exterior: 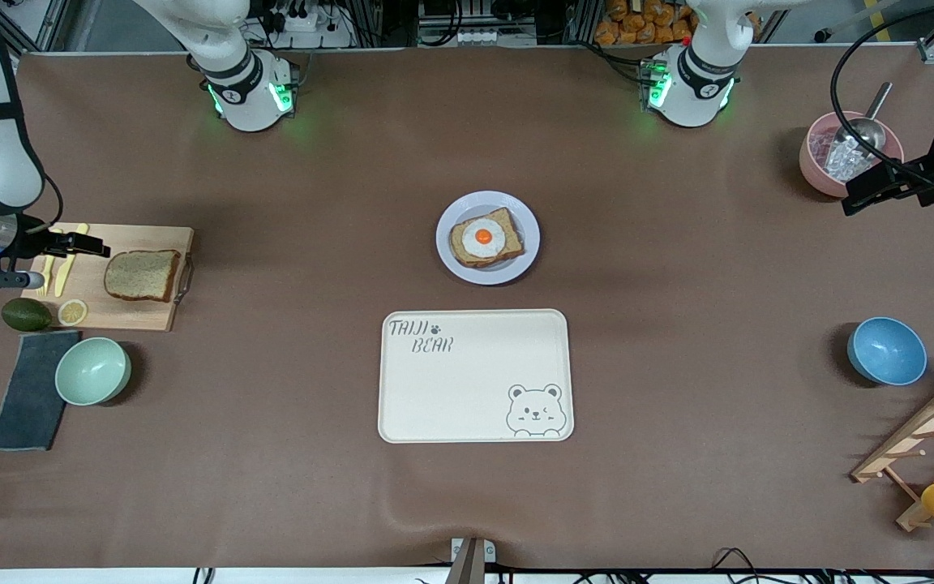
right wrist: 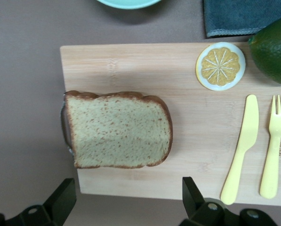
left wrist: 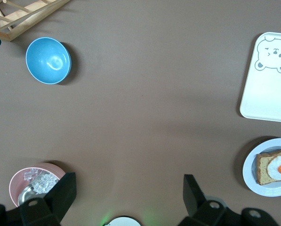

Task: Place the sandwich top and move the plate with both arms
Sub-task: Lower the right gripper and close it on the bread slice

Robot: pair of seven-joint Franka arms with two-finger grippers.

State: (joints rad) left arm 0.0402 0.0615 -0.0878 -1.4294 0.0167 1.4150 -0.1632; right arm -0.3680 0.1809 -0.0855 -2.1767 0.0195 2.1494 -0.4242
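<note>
Your right gripper (exterior: 82, 243) hangs spread over the cutting board (exterior: 94, 312), beside the bread slice (exterior: 142, 274); the left gripper (exterior: 864, 191) waits spread by the pink bowl (exterior: 814, 158). Pinch the soft slice off-centre and it may fold, missing the egg toast (exterior: 486, 238) on the plate (exterior: 449, 258).

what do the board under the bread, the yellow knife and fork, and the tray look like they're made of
Board: looks like bamboo or pale wood, matt, with fine straight grain and strip joins.
Knife and fork: probably plastic, one even pale yellow, smooth, slightly glossy, with soft rounded edges.
Tray: likely plastic or melamine, cream, smooth, with a printed bear; cannot tell which.
</note>
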